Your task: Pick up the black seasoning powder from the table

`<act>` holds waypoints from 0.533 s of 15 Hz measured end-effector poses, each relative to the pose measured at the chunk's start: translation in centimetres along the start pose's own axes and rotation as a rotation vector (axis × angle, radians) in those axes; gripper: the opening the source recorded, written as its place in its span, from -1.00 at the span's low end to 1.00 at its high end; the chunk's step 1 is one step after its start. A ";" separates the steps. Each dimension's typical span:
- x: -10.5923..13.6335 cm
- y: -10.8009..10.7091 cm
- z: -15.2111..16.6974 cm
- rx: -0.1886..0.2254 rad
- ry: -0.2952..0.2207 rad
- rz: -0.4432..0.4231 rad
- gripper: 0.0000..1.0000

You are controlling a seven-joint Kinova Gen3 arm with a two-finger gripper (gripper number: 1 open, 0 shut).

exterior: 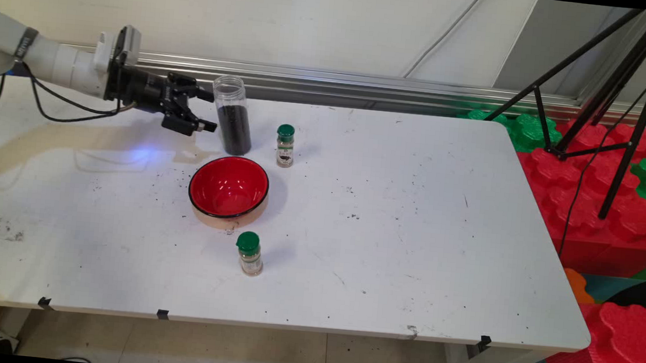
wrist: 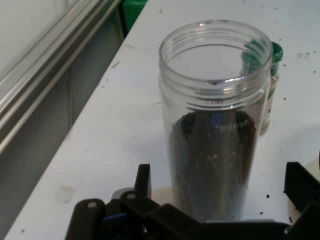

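Note:
My gripper (exterior: 207,111) reaches in horizontally from the left and stands open just left of a tall clear jar (exterior: 233,115) that holds dark grains in its lower half. The jar has no lid. In the hand view the jar (wrist: 215,125) rises straight ahead between my spread fingers (wrist: 143,181), and neither finger touches it. Right behind it stands a small spice bottle with a green cap (exterior: 285,145), seen through the jar's rim as a spice bottle (wrist: 272,90). A red bowl (exterior: 229,188) sits in front of the jar.
A second green-capped spice bottle (exterior: 249,253) stands near the front of the white table (exterior: 411,242). Dark specks lie scattered round the bowl. A black tripod (exterior: 612,84) and red and green foam blocks (exterior: 603,188) stand off the table's right end. A metal rail (exterior: 366,83) runs behind.

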State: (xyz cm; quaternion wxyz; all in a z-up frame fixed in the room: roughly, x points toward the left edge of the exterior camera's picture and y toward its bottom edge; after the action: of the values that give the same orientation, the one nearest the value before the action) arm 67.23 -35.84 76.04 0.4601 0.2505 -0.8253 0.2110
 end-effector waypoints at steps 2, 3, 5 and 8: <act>-0.2 -0.3 0.7 -0.016 -0.002 0.000 1.00; -0.3 -0.4 1.0 -0.021 -0.002 0.000 1.00; -0.5 -0.6 1.6 -0.034 -0.001 0.000 1.00; -0.6 -1.0 2.4 -0.045 0.003 0.001 1.00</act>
State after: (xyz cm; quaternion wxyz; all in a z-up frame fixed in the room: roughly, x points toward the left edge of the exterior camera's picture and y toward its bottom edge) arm 66.54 -37.91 74.46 0.4666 0.2392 -0.8293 0.1930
